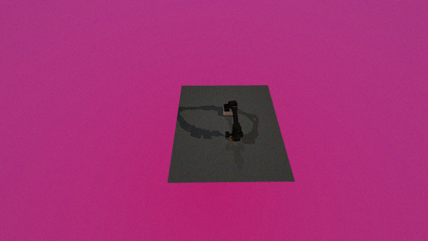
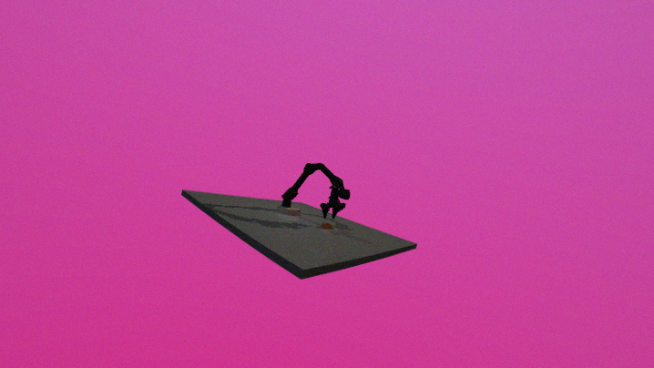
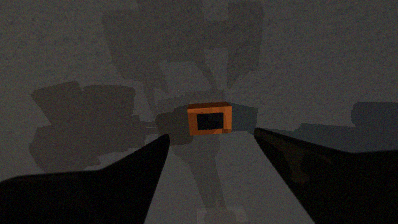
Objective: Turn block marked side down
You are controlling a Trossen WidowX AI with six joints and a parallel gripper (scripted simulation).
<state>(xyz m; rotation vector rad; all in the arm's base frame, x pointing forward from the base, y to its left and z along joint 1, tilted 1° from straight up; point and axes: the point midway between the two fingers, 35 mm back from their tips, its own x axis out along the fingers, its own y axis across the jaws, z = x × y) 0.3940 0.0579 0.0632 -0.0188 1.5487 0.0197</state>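
The orange block (image 1: pixel 230 138) (image 2: pixel 326 226) (image 3: pixel 210 121) rests flat on the grey table (image 1: pixel 194 164) (image 2: pixel 283 242) (image 3: pixel 60 40). Its dark rectangular mark faces up in the wrist view. My gripper (image 2: pixel 329 218) (image 3: pixel 211 135) points down, open and empty, with its tips above the table. In the wrist view the block shows just beyond the gap between the fingertips, roughly centred from side to side. In the top view the arm covers part of the block and the fingers are too dark to make out.
The arm's pale base (image 1: pixel 227 113) (image 2: pixel 292 211) stands on the table behind the block, and the arm (image 1: pixel 235 115) (image 2: pixel 313 166) arches over from it. Shadows of the arm lie across the table. The table's edges are visible all round in the top view.
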